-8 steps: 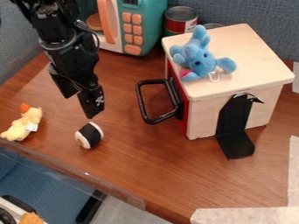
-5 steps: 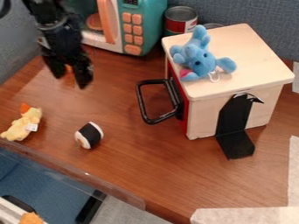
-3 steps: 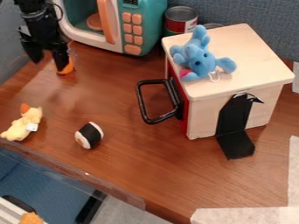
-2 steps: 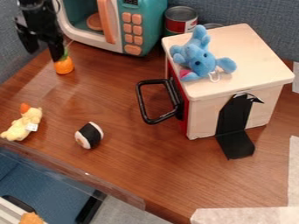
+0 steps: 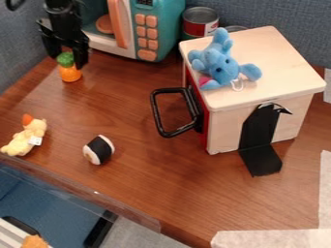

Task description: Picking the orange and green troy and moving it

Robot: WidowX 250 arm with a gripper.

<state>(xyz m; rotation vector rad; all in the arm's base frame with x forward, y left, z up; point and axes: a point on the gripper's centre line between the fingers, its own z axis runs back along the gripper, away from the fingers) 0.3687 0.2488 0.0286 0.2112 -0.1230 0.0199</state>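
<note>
Catalogued an orange and green toy (image 5: 69, 73) beneath a released gripper (image 5: 67, 60)

Listed nearest, at the lower right, pale sheeting (image 5: 271, 240); at the lower left, an orange piece (image 5: 35, 241), cut off by the view's edge. Entered next, on the brown wooden table (image 5: 155, 179), a black angled bracket (image 5: 261, 162) against a pale box (image 5: 288, 55) with a red front and a black handle (image 5: 157, 114). Noted to the left a white roll with a black band (image 5: 99, 149), and a yellow plush duck (image 5: 29, 137) with an orange beak. Recorded on the box top a blue plush animal (image 5: 223, 65). Found the orange and green toy upright on the table, towards the far left, green top between the gripper's spread fingers; could not tell about contact. Logged farthest a teal and white toy microwave (image 5: 159, 31), a red-banded can (image 5: 200, 23) and a blue-grey partition (image 5: 294, 19).
</note>
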